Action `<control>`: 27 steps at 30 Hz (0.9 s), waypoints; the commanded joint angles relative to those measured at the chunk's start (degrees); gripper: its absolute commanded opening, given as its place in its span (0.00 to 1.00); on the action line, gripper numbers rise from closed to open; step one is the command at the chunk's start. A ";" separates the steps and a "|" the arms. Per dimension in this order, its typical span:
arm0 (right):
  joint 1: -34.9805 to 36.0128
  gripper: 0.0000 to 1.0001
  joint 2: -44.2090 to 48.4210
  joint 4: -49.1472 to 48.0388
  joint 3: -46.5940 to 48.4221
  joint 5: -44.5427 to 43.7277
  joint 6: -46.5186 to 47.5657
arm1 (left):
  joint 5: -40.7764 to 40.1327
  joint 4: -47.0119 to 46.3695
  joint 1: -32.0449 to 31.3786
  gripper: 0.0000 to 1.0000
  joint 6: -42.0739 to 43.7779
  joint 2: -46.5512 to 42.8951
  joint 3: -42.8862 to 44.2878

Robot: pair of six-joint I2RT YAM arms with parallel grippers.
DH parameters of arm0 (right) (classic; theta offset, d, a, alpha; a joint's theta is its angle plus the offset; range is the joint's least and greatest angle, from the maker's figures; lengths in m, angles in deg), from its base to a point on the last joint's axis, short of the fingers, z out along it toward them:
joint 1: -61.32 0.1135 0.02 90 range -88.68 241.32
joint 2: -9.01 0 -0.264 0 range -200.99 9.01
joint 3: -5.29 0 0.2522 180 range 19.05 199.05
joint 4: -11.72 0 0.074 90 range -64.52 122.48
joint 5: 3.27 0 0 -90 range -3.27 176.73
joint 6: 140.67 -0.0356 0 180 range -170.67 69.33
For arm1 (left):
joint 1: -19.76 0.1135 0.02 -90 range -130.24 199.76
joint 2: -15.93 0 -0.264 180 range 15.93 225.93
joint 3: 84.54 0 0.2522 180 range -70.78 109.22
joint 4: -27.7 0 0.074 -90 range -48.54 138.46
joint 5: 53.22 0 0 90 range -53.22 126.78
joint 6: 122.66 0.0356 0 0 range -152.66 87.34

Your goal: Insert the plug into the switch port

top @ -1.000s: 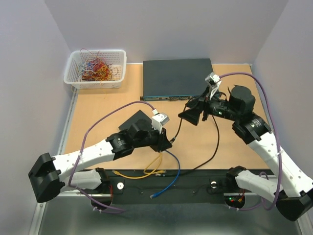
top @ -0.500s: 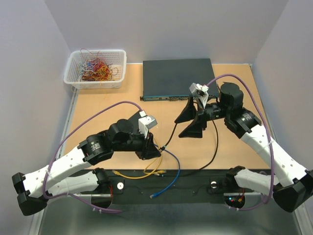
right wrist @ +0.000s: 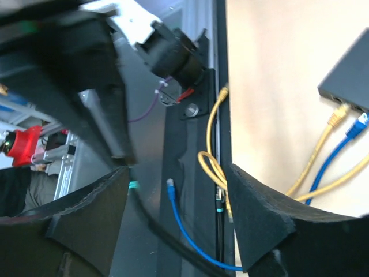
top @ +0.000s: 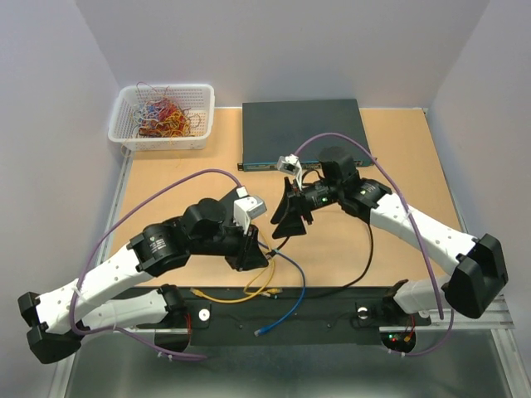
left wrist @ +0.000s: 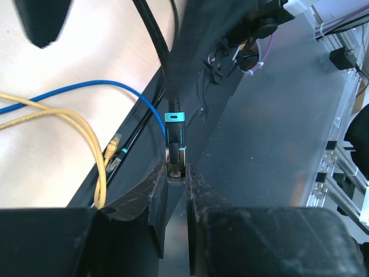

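Left fingers tight on the plug; right fingers apart.

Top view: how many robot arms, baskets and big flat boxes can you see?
Arms: 2 (left arm, right arm)
Basket: 1
Big flat box: 1
Total: 4

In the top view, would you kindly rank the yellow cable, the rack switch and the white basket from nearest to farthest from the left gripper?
From the left gripper, which holds the plug:
1. Yellow cable, toward the bases.
2. Rack switch, far side.
3. White basket, far left corner.
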 commanded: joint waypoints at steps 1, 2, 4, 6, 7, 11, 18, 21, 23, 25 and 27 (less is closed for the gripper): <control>1.06 0.70 -0.71 -1.68 2.14 -2.48 -0.06 | -1.52 0.07 -0.34 0.00 1.84 -2.20 1.88; 1.32 0.67 -0.98 -1.59 2.23 -2.56 0.03 | -1.87 0.15 -0.34 0.00 1.85 -2.37 1.70; 1.58 0.63 -1.33 -1.68 2.32 -2.74 0.03 | -3.36 0.42 -0.34 0.00 1.93 -2.81 1.61; 1.58 0.63 -1.59 -1.68 2.23 -3.00 -0.15 | -4.85 0.59 -0.34 0.00 1.85 -3.07 1.79; 1.58 0.63 -1.68 -1.68 2.14 -3.00 -0.24 | -5.73 0.59 -0.34 0.00 2.02 -3.25 1.88; 2.29 0.62 -2.04 -1.77 1.70 -1.00 -0.06 | -7.58 0.94 -0.34 0.00 1.93 -3.96 2.40; 4.66 0.61 -0.90 -1.77 1.44 2.26 1.17 | -11.79 1.82 -0.34 0.00 2.46 -3.78 3.46; 5.27 0.61 -0.54 -1.86 1.44 2.27 1.17 | -12.59 1.47 -0.34 0.00 2.90 -3.69 3.98; 5.71 0.61 -0.45 -1.94 1.35 2.27 1.08 | -13.21 1.12 -0.34 0.00 2.99 -3.69 4.60; 6.06 0.60 -0.54 -1.94 1.35 2.01 1.00 | -13.91 0.95 -0.34 0.00 3.16 -3.61 5.39; 6.59 0.59 -0.98 -2.03 1.61 0.78 0.64 | -14.18 0.77 -0.34 0.00 3.43 -3.69 6.09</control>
